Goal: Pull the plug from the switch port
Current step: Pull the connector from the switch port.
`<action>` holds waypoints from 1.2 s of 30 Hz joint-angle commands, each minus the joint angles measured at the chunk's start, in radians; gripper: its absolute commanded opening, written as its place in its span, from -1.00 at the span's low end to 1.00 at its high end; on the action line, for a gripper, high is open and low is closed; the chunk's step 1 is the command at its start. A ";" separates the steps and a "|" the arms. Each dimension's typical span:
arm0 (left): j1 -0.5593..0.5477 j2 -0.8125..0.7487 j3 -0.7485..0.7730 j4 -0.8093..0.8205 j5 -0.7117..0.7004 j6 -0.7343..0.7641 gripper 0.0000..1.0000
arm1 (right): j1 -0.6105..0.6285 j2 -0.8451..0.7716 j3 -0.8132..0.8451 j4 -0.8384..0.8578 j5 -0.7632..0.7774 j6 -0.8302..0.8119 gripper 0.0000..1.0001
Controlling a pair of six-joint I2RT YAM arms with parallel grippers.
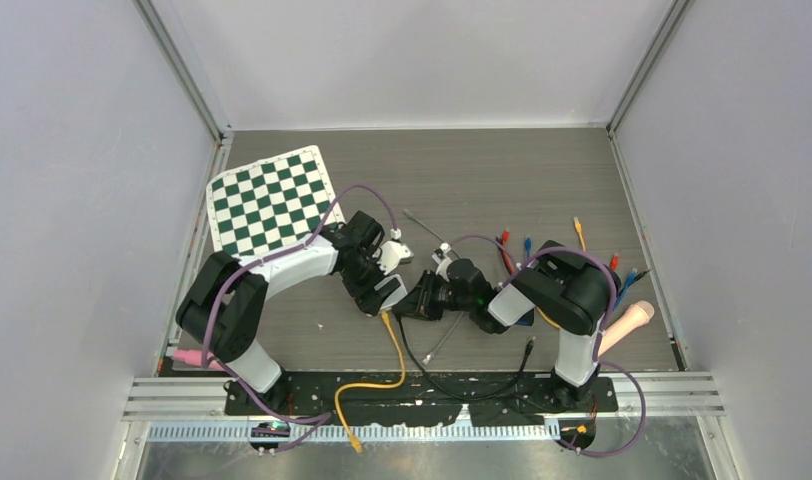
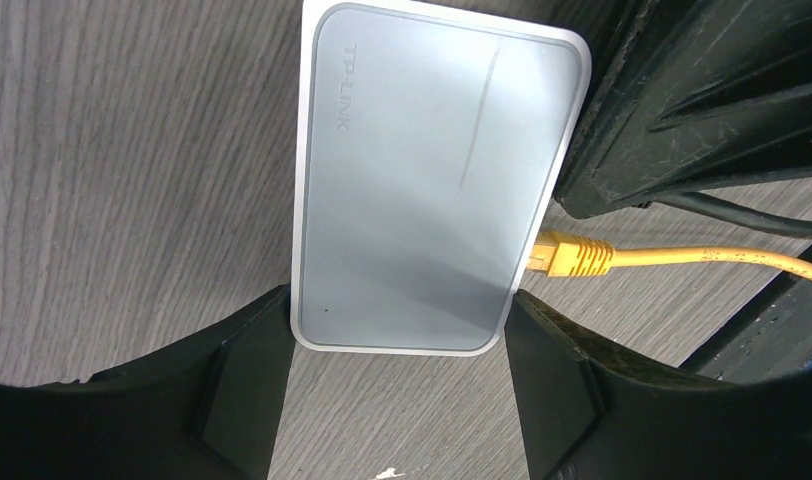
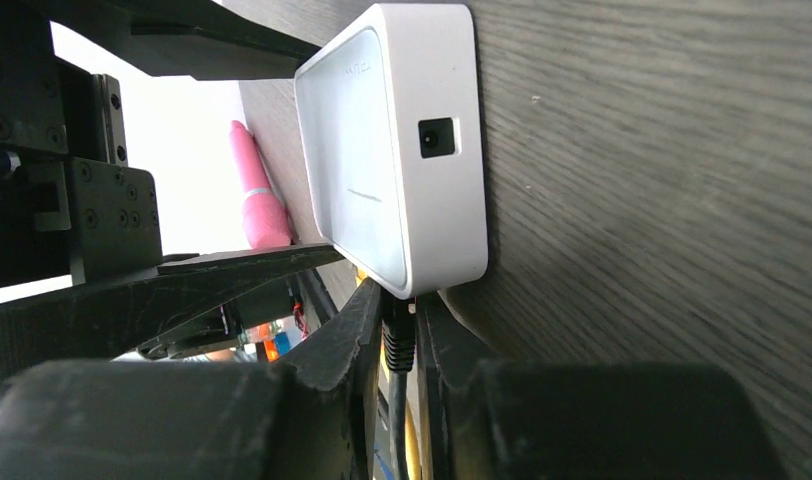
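A white TP-Link switch [image 2: 432, 180] lies flat on the wood-grain table. My left gripper [image 2: 397, 308] is shut on its near end, one finger pressed against each long side. A yellow plug [image 2: 574, 255] with its yellow cable sits in a port on the switch's right side. In the right wrist view, a black plug [image 3: 398, 340] sits in a port on the lower edge of the switch [image 3: 382, 150]. My right gripper [image 3: 400, 300] is shut on that plug, and the black cable [image 3: 397, 420] trails back between the fingers. From above, the two grippers [image 1: 387, 295] [image 1: 422, 300] meet mid-table and partly hide the switch.
A green checkerboard [image 1: 270, 200] lies at the back left. Several loose patch cables with coloured plugs [image 1: 522, 250] are spread behind the right arm. A pink handle [image 1: 627, 325] lies at the right edge, another pink object [image 1: 192, 357] beside the left base. The yellow cable [image 1: 397, 360] runs toward the front rail.
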 commanded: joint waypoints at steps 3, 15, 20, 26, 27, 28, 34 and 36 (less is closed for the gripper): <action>-0.003 0.023 0.001 0.016 -0.019 -0.025 0.29 | 0.020 -0.099 0.019 -0.140 -0.070 -0.119 -0.89; -0.003 0.019 -0.002 0.022 -0.033 -0.032 0.29 | 0.046 -0.074 -0.049 0.095 -0.142 -0.012 -0.90; -0.003 0.009 -0.009 0.028 -0.036 -0.033 0.30 | 0.045 -0.200 -0.071 -0.142 0.001 -0.087 -0.89; -0.003 -0.018 -0.028 0.050 -0.051 -0.042 0.31 | 0.045 -0.534 -0.086 -0.500 0.253 -0.217 -0.90; -0.003 -0.023 -0.031 0.053 -0.052 -0.041 0.32 | 0.045 -0.631 -0.089 -0.536 0.315 -0.228 -0.90; -0.002 -0.027 -0.034 0.055 -0.053 -0.042 0.32 | 0.045 -0.679 -0.097 -0.602 0.348 -0.230 -0.90; -0.003 -0.026 -0.033 0.056 -0.059 -0.045 0.32 | 0.037 -1.045 -0.048 -0.845 0.619 -0.260 -0.90; -0.003 -0.026 -0.034 0.056 -0.060 -0.045 0.32 | 0.022 -1.055 0.016 -0.915 0.646 -0.273 -0.90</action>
